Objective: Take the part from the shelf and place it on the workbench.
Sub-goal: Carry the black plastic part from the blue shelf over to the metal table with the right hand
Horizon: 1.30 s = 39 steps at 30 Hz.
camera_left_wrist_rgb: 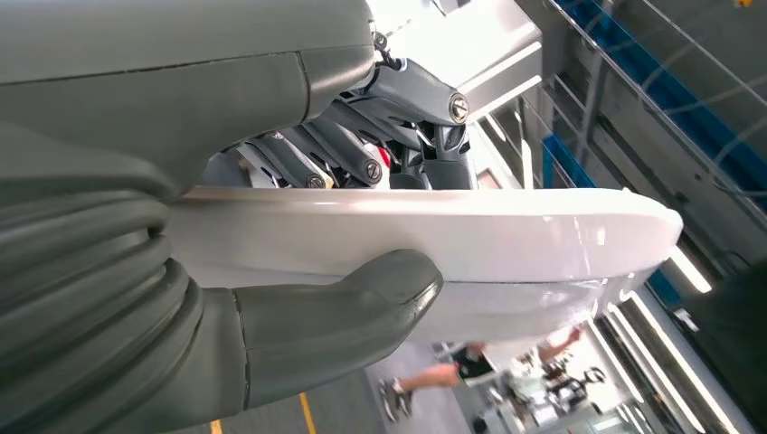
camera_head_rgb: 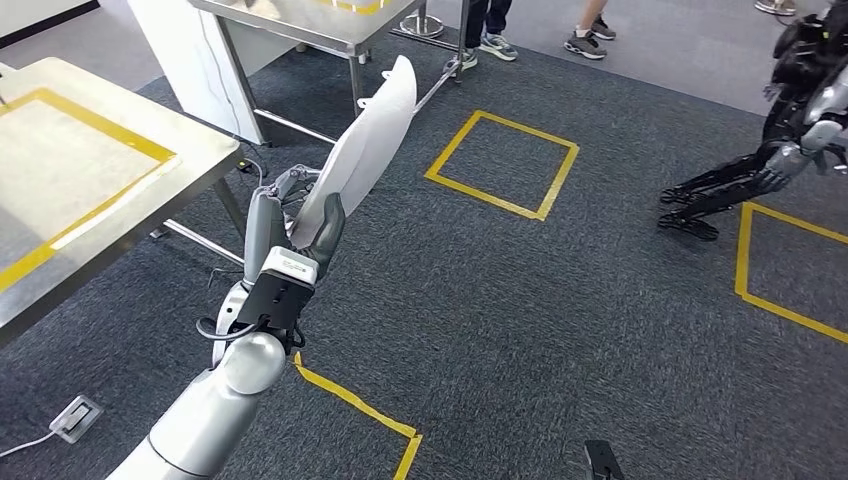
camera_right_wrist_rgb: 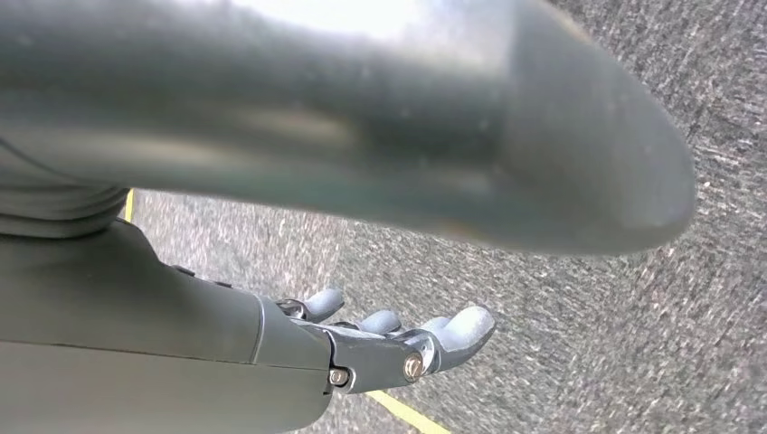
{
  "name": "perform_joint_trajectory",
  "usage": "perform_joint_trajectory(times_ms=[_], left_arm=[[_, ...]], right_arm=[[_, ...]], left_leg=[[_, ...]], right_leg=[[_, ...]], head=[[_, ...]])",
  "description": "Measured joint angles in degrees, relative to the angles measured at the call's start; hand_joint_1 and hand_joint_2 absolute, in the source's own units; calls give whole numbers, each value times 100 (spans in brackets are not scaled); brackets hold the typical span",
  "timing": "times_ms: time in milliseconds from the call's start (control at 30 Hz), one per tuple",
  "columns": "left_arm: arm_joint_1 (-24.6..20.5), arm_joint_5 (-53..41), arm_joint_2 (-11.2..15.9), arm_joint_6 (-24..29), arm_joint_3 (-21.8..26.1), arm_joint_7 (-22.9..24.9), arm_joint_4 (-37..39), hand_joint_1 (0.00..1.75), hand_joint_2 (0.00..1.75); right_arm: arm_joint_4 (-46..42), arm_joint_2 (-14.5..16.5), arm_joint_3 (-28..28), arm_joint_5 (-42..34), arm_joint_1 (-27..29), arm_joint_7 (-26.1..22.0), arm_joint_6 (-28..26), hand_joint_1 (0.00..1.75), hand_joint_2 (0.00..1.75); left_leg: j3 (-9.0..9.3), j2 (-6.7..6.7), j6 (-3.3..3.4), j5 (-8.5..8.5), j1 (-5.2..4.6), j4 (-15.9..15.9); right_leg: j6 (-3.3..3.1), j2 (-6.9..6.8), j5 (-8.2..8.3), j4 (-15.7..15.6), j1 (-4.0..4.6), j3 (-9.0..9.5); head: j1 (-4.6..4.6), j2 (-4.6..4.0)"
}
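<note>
One part: white curved panel (camera_head_rgb: 365, 150), long, glossy, gripped at lower end, rest sticking up and forward past left hand.
Left hand (camera_head_rgb: 300, 215): raised over dark carpet, closed around part; thumb (camera_left_wrist_rgb: 362, 298) pressing one face, dark fingers (camera_left_wrist_rgb: 307, 163) on the other.
Right hand (camera_right_wrist_rgb: 398, 339): hanging over carpet, fingers apart and lightly curled, holding nothing.
Workbench (camera_head_rgb: 190, 150): yellow-taped top, beside left hand on its left, apart from part.
Second table (camera_head_rgb: 330, 30): ahead of left hand, beyond part's tip.
Far right: dark humanoid robot (camera_head_rgb: 790, 120).
</note>
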Motion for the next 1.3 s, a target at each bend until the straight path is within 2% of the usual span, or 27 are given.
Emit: perform_joint_trajectory(times_ms=[33, 67, 133, 167, 233, 267, 333, 367, 400, 467, 500, 533, 567, 600, 633, 700, 767, 833, 900, 967, 1033, 1067, 1100, 1133, 1200, 1267, 1300], left_arm=[[8, -1, -1, -3, 0, 2, 7, 175, 175], [15, -1, -1, -7, 0, 3, 14, 175, 175], [16, -2, -6, -15, 0, 4, 20, 175, 175], [10, -3, -12, -19, 0, 4, 20, 175, 175], [-2, -8, -22, -33, 0, 10, 23, 175, 175], [-5, -11, -23, -42, 0, 14, 25, 175, 175], [-6, -14, -11, -52, 1, 19, 28, 175, 175], [-12, -15, -4, -53, 2, 21, 30, 175, 175], [-20, -15, 0, -54, 3, 21, 32, 175, 175], [-30, -16, 1, -58, 4, 21, 43, 175, 175], [-26, -16, 3, -60, 4, 20, 54, 175, 175], [-20, -16, 7, -61, 3, 21, 67, 175, 175], [-16, -16, 12, -61, 3, 21, 79, 175, 175], [-16, -16, 15, -61, 3, 21, 87, 175, 175], [-21, -16, 17, -61, 4, 21, 91, 175, 175], [-40, -16, 12, -62, 3, 20, 90, 175, 175], [-54, -16, 6, -63, 2, 19, 91, 175, 175], [-57, -16, 10, -64, 3, 18, 93, 175, 175], [-74, -15, 9, -63, 3, 9, 99, 175, 175], [-92, -7, -10, -60, 3, -5, 115, 175, 175], [-87, 6, -19, -57, 2, -13, 139, 175, 175], [-79, 11, -16, -54, 2, -14, 152, 175, 175], [-71, 16, -13, -47, 2, -15, 163, 175, 175], [-63, 20, -11, -37, 2, -19, 170, 175, 175], [-57, 23, -11, -16, 2, -29, 176, 175, 175], [-51, 27, -10, -6, 2, -40, 180, 175, 175], [-45, 29, -5, -3, 2, -44, 182, 175, 175]], right_arm=[[0, -2, -5, 1, 9, 1, 2, 0, 0], [0, -2, -11, 1, 14, 1, 5, 0, 0], [0, -2, -23, 1, 16, -1, 9, 0, 0], [1, -2, -27, 1, 16, -1, 10, 0, 0], [2, -2, -31, 2, 18, -1, 14, 0, 0], [2, -1, -32, 3, 18, -1, 16, 0, 0], [2, 4, -33, 4, 11, -1, 17, 0, 0], [2, 9, -33, 5, 5, -3, 18, 0, 0], [2, 14, -34, 10, 4, -5, 17, 0, 0], [2, 17, -37, 20, 20, -8, 15, 0, 0], [2, 16, -38, 25, 30, -8, 15, 0, 0], [2, 16, -40, 27, 36, -7, 15, 0, 0], [2, 16, -41, 29, 36, -7, 15, 0, 0], [2, 17, -42, 30, 33, -7, 15, 0, 0], [2, 18, -42, 32, 28, -7, 15, 0, 0], [2, 19, -42, 34, 22, -8, 15, 0, 0], [2, 19, -42, 36, 22, -1, 15, 0, 0], [2, 19, -42, 36, 14, 7, 15, 0, 0], [2, 22, -41, 36, 4, 6, 19, 0, 0], [1, 18, -45, 37, 14, 1, 19, 0, 0], [1, 8, -56, 40, 35, -18, 16, 0, 0], [2, 4, -61, 42, 40, -28, 15, 0, 0], [2, 3, -66, 45, 44, -42, 15, 0, 0], [2, 3, -69, 47, 45, -51, 15, 0, 0], [3, 2, -73, 50, 48, -74, 16, 0, 0], [3, 3, -75, 53, 53, -91, 20, 0, 0], [3, 3, -76, 54, 54, -96, 22, 0, 0]], left_leg=[[-11, -78, -3, 4, 3, 10], [-19, -163, -11, 7, 7, 25], [-25, -319, -42, 4, 26, 59], [-39, -390, -73, 1, 27, 78], [-82, -525, -158, 16, 32, 91], [-103, -594, -208, 38, 37, 78], [-144, -665, -292, 69, 49, 52], [-185, -576, -318, 25, 42, 108], [-275, -418, -336, -93, 30, 287], [-581, -65, -353, -487, 17, 993], [-748, 16, -361, -663, 20, 1387], [-849, 49, -365, -750, 21, 1647], [-844, 65, -363, -730, 21, 1697], [-715, 91, -353, -609, 19, 1508], [-488, 154, -333, -433, 14, 1132], [-57, 400, -256, -207, -30, 363], [75, 491, -174, -175, -73, 81], [63, 346, -104, -131, -66, 55], [64, 227, -37, -78, -27, 11], [51, 109, 2, -45, 2, -5], [28, -29, 8, -33, 5, 8], [20, -103, 4, -31, 8, 21], [14, -176, -4, -32, 13, 37], [10, -247, -17, -37, 21, 56], [-17, -382, -71, -46, 32, 99], [-68, -509, -157, -25, 36, 103], [-87, -573, -204, -3, 40, 85]], right_leg=[[4, 13, -36, 219, -5, -125], [6, 22, 45, 237, -14, -153], [11, 122, 463, -383, -52, 122], [19, 269, 618, -778, -75, 307], [6, 477, 728, -1221, -97, 505], [-18, 501, 710, -1270, -90, 521], [-102, 361, 747, -1297, -93, 524], [-153, 292, 764, -1316, -96, 528], [-200, 214, 777, -1337, -97, 530], [-266, 55, 778, -1348, -63, 526], [-278, -31, 776, -1347, -47, 522], [-285, -111, 774, -1345, -35, 519], [-287, -187, 774, -1341, -27, 518], [-285, -258, 771, -1336, -21, 521], [-279, -326, 765, -1329, -15, 528], [-247, -446, 743, -1305, 11, 539], [-195, -549, 734, -1295, 36, 546], [-129, -623, 730, -1302, 31, 563], [-51, -398, 595, -1134, 3, 502], [13, -66, 261, -532, -20, 226], [45, 22, 19, 143, -27, -111], [51, 25, 46, 249, -31, -178], [51, 34, 177, 136, -39, -138], [51, 72, 382, -186, -53, 8], [51, 320, 683, -933, -94, 353], [21, 483, 737, -1259, -105, 491], [-11, 452, 738, -1273, -90, 489]], head=[[2, 0], [2, 0], [2, 0], [4, 0], [8, 0], [9, 0], [10, 0], [0, 0], [-20, 0], [-60, 0], [-71, 0], [-70, 0], [-71, 0], [-72, 0], [-71, 0], [-69, 0], [-61, 0], [-58, 0], [-50, 0], [-20, 0], [3, 0], [5, 0], [6, 0], [6, 0], [7, 0], [9, 0], [10, 0]])
